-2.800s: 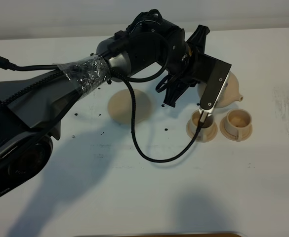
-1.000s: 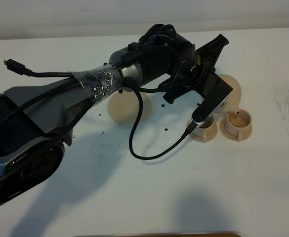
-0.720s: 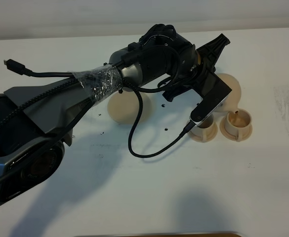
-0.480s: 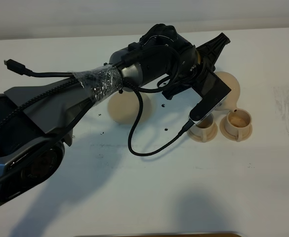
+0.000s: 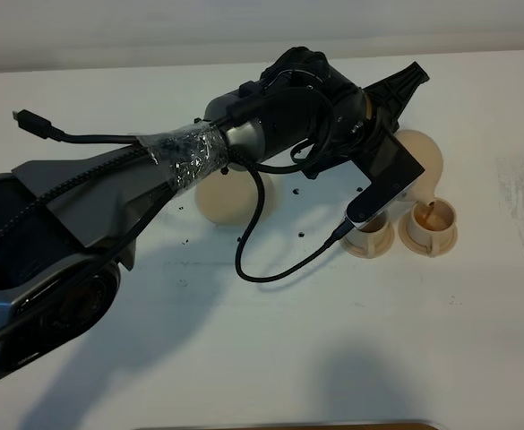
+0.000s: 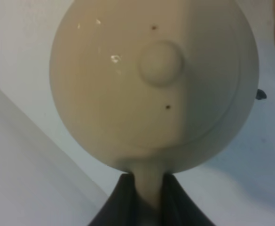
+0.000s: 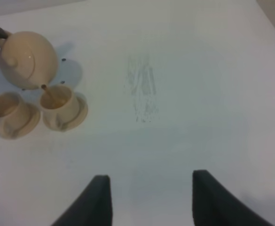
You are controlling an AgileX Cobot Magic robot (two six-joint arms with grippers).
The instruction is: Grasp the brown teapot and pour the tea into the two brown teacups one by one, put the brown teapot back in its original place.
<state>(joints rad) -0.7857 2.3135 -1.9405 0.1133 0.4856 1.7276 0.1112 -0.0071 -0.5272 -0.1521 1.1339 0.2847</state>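
While tilted over the teacup (image 5: 430,224) nearer the surface's (image 5: 476,340) right edge, brown teapot (image 5: 425,154) streaming tea (image 7: 48,93) in, left fingers (image 6: 127,197) clamped on its handle (image 6: 149,181), right fingers (image 7: 97,200) apart.

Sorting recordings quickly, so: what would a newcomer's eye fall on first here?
The black left arm reaches across the table, its pincer shut on the handle of the brown teapot. The tilted pot sends a thin stream of tea into the right-hand teacup; the other teacup stands beside it, and the wide saucer lies under the arm.
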